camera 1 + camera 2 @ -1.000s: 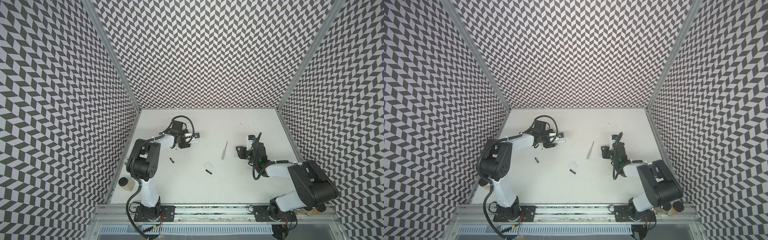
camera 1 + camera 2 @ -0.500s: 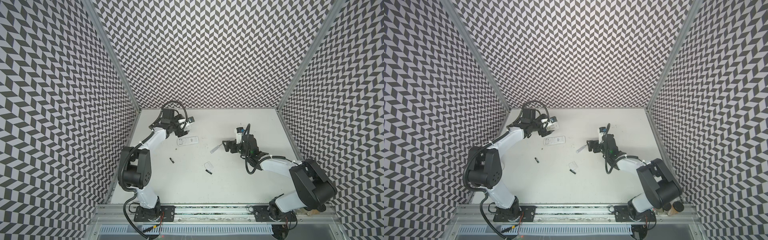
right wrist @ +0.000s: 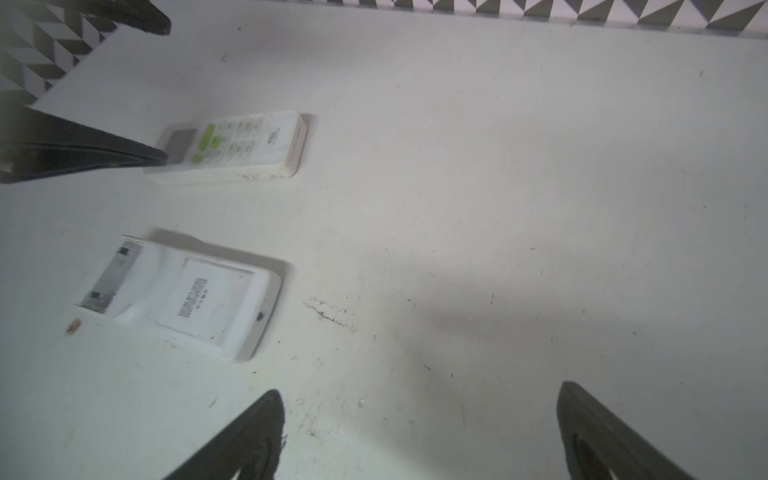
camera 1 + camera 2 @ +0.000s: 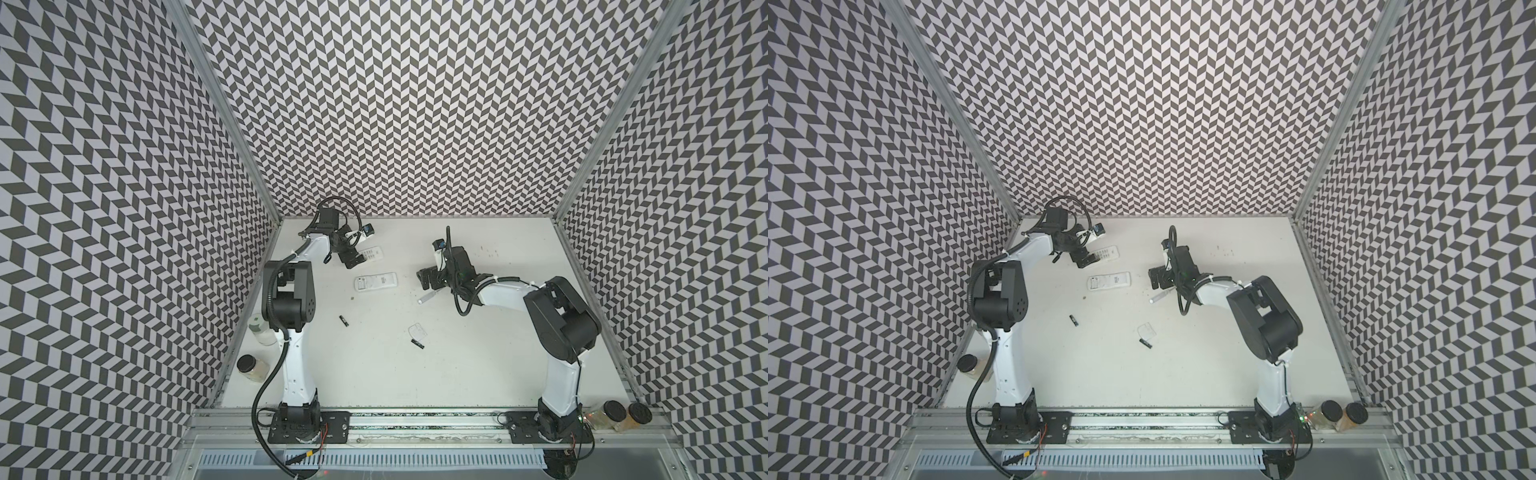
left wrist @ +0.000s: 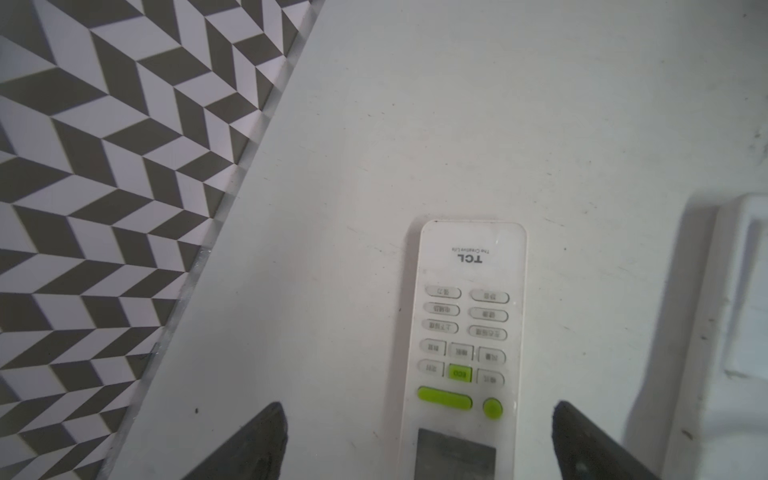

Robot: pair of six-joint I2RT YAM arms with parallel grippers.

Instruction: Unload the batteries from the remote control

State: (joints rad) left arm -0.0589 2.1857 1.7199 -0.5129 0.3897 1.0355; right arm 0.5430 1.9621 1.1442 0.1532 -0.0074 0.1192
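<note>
Both arms stand in new places compared with a second ago. The left gripper [image 4: 352,261] is farther back toward the rear left corner, and the right gripper [image 4: 426,279] is nearer the middle of the table [image 4: 478,365]. The screwdriver [image 4: 428,297], which pointed away from the robot then, now lies nearly crosswise just beside the right gripper.

The left gripper's jaws are spread wide. In the left wrist view they straddle the display end of the buttons-up remote [image 5: 465,316], with one finger [image 5: 266,440] on each side and neither pressing it. In the right wrist view, a dark left finger [image 3: 95,156] overlaps that end of the remote. Whether it touches is hard to say from that angle.

The right gripper's jaws are also spread, above bare table, and hold nothing.

The face-down remote [image 4: 376,281] lies just in front of the buttons-up one, nearly parallel to it and apart from it. Its battery bay [image 3: 112,274] is uncovered and shows grey metal with dark ends.

Nearer the robot, a black battery [image 4: 343,320] lies alone on the table, close to the left arm. A second black battery [image 4: 417,343] lies just beside the clear cover [image 4: 417,331], on its near side. Both top views show these two batteries well apart from both remotes and from both grippers.
</note>
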